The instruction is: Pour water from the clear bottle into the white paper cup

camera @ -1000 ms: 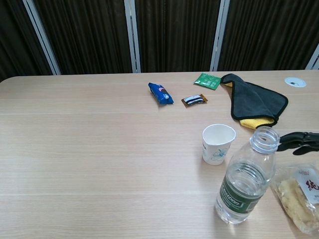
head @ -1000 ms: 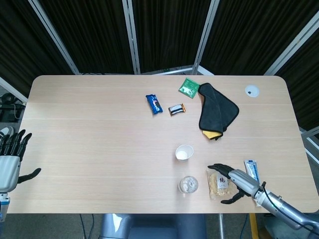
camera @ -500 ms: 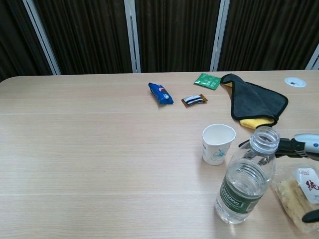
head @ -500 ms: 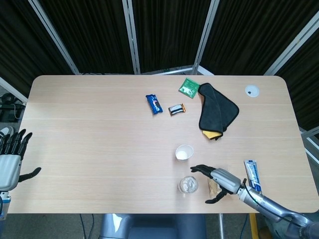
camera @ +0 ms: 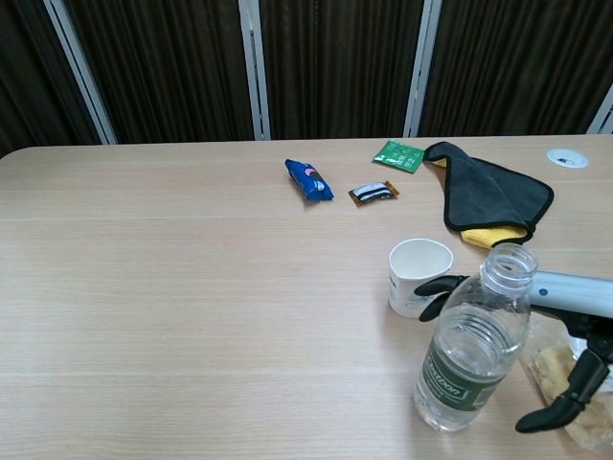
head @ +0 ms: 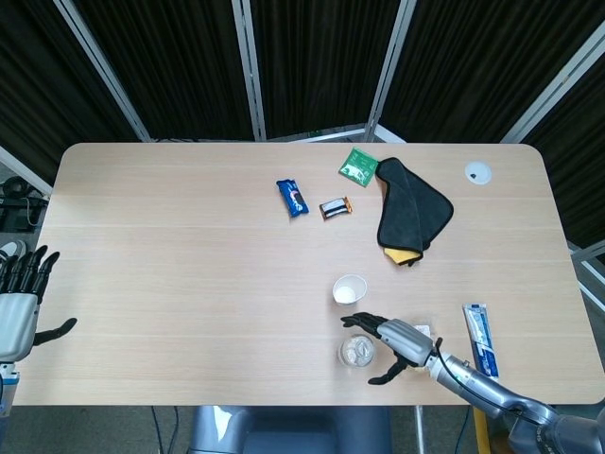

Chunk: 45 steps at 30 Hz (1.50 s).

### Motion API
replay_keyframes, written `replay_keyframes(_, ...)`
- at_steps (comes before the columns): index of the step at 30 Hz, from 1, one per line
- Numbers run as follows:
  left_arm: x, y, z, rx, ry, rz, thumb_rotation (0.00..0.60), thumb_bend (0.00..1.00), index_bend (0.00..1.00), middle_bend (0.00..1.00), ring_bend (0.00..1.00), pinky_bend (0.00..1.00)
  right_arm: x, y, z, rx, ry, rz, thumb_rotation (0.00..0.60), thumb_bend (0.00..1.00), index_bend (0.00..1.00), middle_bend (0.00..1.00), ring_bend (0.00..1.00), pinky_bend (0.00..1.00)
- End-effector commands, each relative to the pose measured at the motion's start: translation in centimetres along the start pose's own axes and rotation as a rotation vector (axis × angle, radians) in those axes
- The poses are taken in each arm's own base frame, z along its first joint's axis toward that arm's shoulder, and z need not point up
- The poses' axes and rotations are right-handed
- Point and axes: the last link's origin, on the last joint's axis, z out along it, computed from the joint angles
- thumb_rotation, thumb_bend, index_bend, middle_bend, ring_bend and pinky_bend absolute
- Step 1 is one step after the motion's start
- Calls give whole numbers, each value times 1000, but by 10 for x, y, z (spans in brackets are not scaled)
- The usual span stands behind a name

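Note:
The clear bottle (head: 358, 351) (camera: 471, 351) stands upright and uncapped near the table's front edge, with a green label. Just beyond it stands the white paper cup (head: 350, 289) (camera: 419, 277), upright and empty-looking. My right hand (head: 391, 341) (camera: 565, 331) is spread open right beside the bottle, fingers reaching around its far side and thumb on the near side; I cannot tell whether they touch it. My left hand (head: 21, 296) hangs open off the table's left edge, far from both.
A snack bag (camera: 573, 381) lies under my right arm, a small tube (head: 477, 333) to its right. Further back lie a black cloth over a yellow one (head: 409, 212), a green packet (head: 358, 164), a blue wrapper (head: 292, 198) and a small dark bar (head: 335, 207).
My right hand has slid left across the snack bag until its spread fingers flank the bottle. The bottle, the cup and my left hand have stayed put.

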Motion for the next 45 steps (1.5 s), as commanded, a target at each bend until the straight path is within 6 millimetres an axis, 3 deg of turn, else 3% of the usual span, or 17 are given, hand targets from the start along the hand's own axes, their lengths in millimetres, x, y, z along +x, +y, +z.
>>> replay_keyframes(1, 0, 0, 0, 0, -3, 1, 600, 0, 0, 0, 0, 0, -3, 0, 6, 0, 9, 9, 600, 0, 0, 126, 56, 154)
replay_keyframes(10, -1, 0, 1, 1, -10, 2, 600, 0, 0, 0, 0, 0, -10, -5, 15, 21, 26, 78, 600, 0, 40, 159, 79, 154)
replay_keyframes(16, -1, 2, 1, -9, -11, -6, 600, 0, 0, 0, 0, 0, -13, -5, 21, 7, 49, 144, 600, 0, 78, 228, 146, 185)
replay_keyframes(22, -1, 1, 2, -8, -10, -7, 600, 0, 0, 0, 0, 0, -15, -2, 23, -4, 56, 135, 600, 0, 201, 313, 220, 217)
replay_keyframes(25, -2, 0, 2, -5, -14, -6, 600, 0, 0, 0, 0, 0, -16, 0, 24, -8, 60, 141, 600, 14, 324, 380, 285, 259)
replay_keyframes(27, -2, 0, 2, -4, -17, -5, 600, 0, 0, 0, 0, 0, -17, 0, 24, -8, 63, 141, 600, 87, 435, 435, 338, 290)
replay_keyframes(29, -3, 0, 3, -4, -19, -4, 600, 0, 0, 0, 0, 0, -18, 1, 25, -9, 69, 143, 600, 170, 485, 478, 382, 306)
replay_keyframes(35, -4, 4, 3, -19, -27, -11, 600, 0, 0, 0, 0, 0, -12, -3, 16, 8, 134, 170, 600, 393, 531, 598, 503, 360)
replay_keyframes(40, -2, 7, 3, -31, -25, -21, 600, 0, 0, 0, 0, 0, 5, -10, 1, 26, 191, 171, 600, 435, 531, 608, 512, 365)
replay_keyframes(45, 5, 8, 0, -43, -10, -41, 600, 0, 0, 0, 0, 0, 39, -20, -20, 30, 308, 100, 600, 483, 532, 611, 514, 368)
